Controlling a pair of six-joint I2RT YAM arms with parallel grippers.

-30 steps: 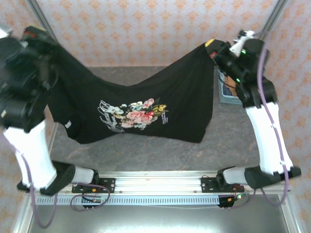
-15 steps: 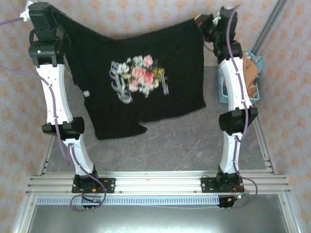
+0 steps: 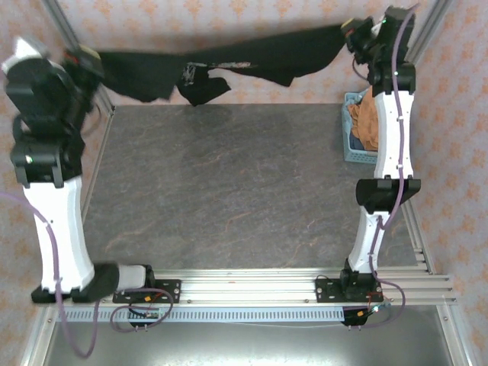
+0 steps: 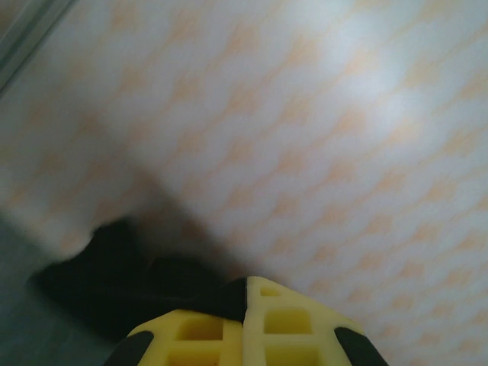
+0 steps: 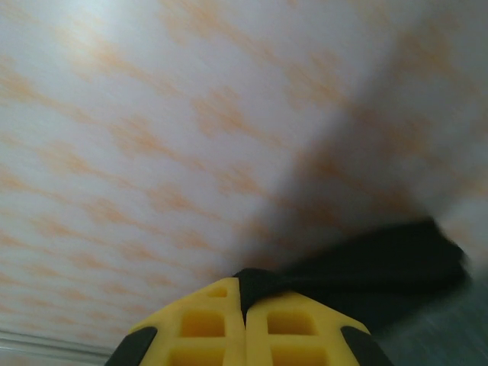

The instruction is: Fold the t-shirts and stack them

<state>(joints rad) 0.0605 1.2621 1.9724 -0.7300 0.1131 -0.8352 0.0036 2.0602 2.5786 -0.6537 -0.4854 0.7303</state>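
The left pincer (image 3: 82,59) is raised high over the far left corner of the surface (image 3: 229,191), clenched on one end of the black shirt (image 3: 252,57). In the left wrist view its 2 yellow fingers (image 4: 206,332) are pressed flat together, with dark cloth (image 4: 114,274) bunched at their tips against the patterned wall. The shirt hangs in the air as a long, sagging band above the far edge of the surface, touching nothing below, with a crumpled fold drooping left of its middle and a small bit of pale print showing there. Its other end is grasped by the right pincer (image 3: 353,34), up above the far right corner. The right wrist view shows those fingers (image 5: 297,328) closed too, with black cloth (image 5: 381,267) trailing off to the right. By the right edge sits a light blue basket (image 3: 357,157) holding the orange-brown shirt (image 3: 366,122).
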